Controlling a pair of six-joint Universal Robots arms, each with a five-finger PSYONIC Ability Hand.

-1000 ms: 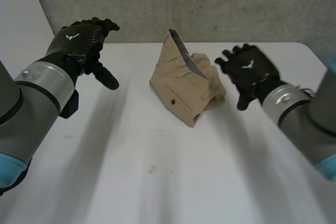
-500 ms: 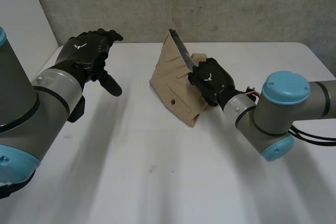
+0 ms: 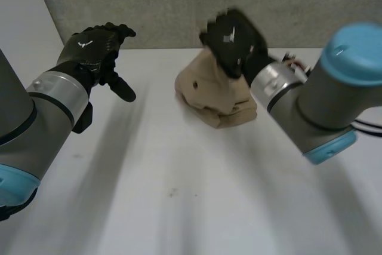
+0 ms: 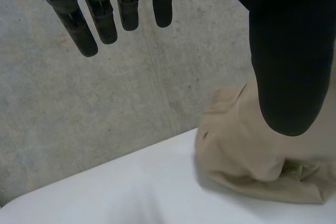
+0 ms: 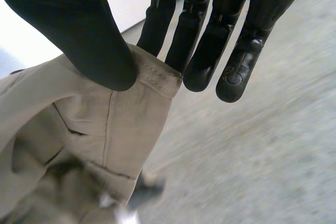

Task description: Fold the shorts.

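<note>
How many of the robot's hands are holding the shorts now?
1. The right hand pinches the upper edge of the shorts between thumb and fingers. The left hand is open above the table, apart from the cloth.

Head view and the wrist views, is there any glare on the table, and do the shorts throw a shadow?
Head view: the table is evenly lit with no glare, and the shorts cast only a faint soft shadow. Left wrist view: a soft dark band lies on the table under the shorts' edge. Right wrist view: the table behind the right hand is very bright.
</note>
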